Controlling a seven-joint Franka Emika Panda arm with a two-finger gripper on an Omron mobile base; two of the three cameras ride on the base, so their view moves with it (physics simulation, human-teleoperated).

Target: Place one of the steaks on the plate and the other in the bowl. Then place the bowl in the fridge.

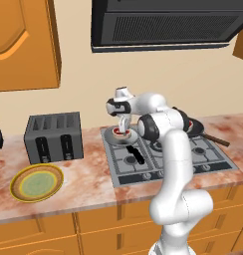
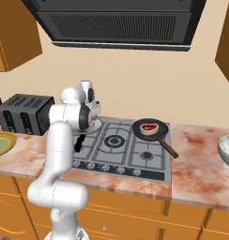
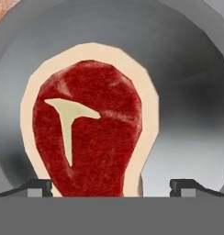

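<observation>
Step in hand, as judged: first pickup, the steak in the silver pan [image 1: 122, 133] on the rear left burner; nothing is yet on the plate or in the bowl.

Procedure: the gripper [image 1: 124, 130] hangs directly over that pan, fingers [image 3: 36, 187] spread fully wide and holding nothing; in the hand view one tip stands at each side of the near steak [image 3: 88, 128]; lower straight down until the tips bracket the slab's narrow end, then close across the width rather than the length; the meat is thin and flat, so expect the tips to need to reach the pan floor; lift vertically to clear the pan wall before swinging left.

Layout, left to right in the left base view: the plate [image 1: 37, 183] lies on the table, in front of the toaster [image 1: 54, 136] and well apart from the stove [image 1: 168, 154]; in the right base view the second steak [image 2: 148, 126] rests in the black frying pan [image 2: 150, 130] on a rear burner; the bowl [image 2: 227, 151] sits at the far right edge of the table.

Materials: steak, deep red with a pale fat rim and a T-shaped bone mark; silver pan, smooth, curved, glossy; plate, shallow, gold rim, dull green centre; bowl, deep, pale grey speckled; table, mottled pink stone; stove, grey metal with dark grates.
</observation>
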